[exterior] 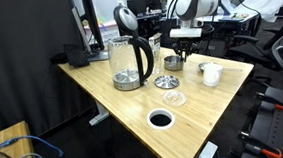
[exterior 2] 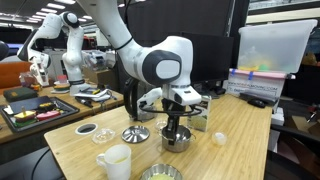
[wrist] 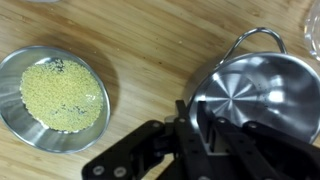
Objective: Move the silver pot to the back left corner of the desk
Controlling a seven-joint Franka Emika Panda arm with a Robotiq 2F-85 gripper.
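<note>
Nearest the wrist camera: the tool, its two dark fingers straddling the wall of the silver pot, one inside the rim and one outside. Jaws look pinched onto the rim, so I read this as a grip on the pot. One wire handle shows at the top of the pot; the inside is empty and shiny.

Pot position: in an exterior view the silver pot appears to sit on the table directly under the tool. No visible gap beneath it, though the picture is small. In an exterior view the pot is by the far edge, not at any corner.

Progress, as a judgement: grasp made; lift, carry to the corner and release are all left.

Around the pot:
- dish of yellow grains just beside it
- flat silver disc and glass kettle near
- white cup a little apart
- cable hole towards the near edge

Surface: light wood, dry, uncluttered at the corners seen.

Room: lab, black curtain, clear plastic bin, further robot arms behind.
</note>
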